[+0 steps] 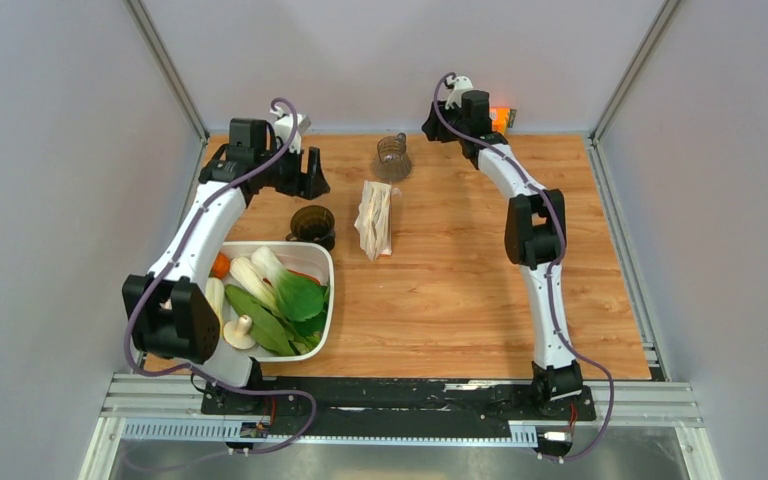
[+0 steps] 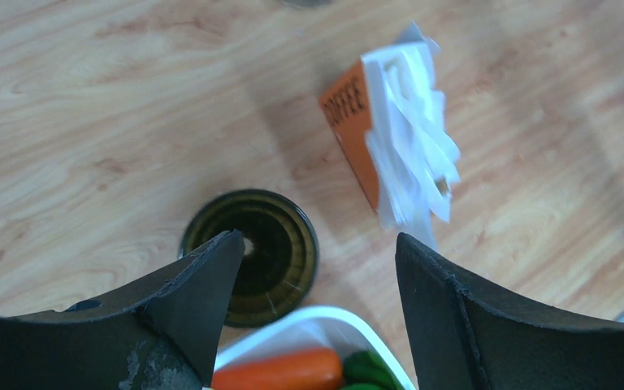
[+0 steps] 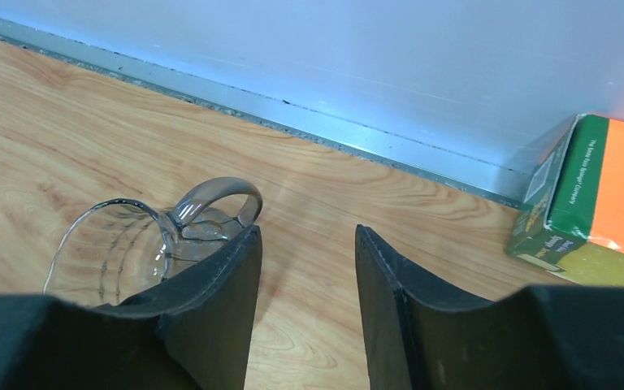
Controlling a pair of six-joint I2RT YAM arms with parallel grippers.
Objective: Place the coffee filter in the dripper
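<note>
- Left end effector (image 2: 317, 244): jaws wide apart, nothing held, hanging above the surface (image 2: 89, 106).
- Dripper (image 2: 252, 253): right below its left finger, upright, mouth up, no paper inside. It sits just beside the rim of the vegetable tray (image 2: 313, 318).
- Dripper handling, my read: rigid, light, likely to skid if bumped. It's the target only, no grasp needed.
- Filter pack (image 2: 398, 138): ahead and right of the left end effector, standing on the surface. Orange label reads "COFFEE".
- Coffee filter: can't pick out a loose single one. Only white paper edges show at the pack's open side.
- Filter handling, my read: thin paper, almost weightless, floppy, creases and tears easily. Pinch lightly at one free edge; sheets may cling, so more than one could lift.
- Right end effector (image 3: 306, 231): jaws partly open, empty, well away from the dripper at the far wall.
- Jug (image 3: 122, 244): clear glass, just left of its left finger; fragile.
- Box (image 3: 609, 187): green and orange, farther right against the wall. Side print too small to read.
</note>
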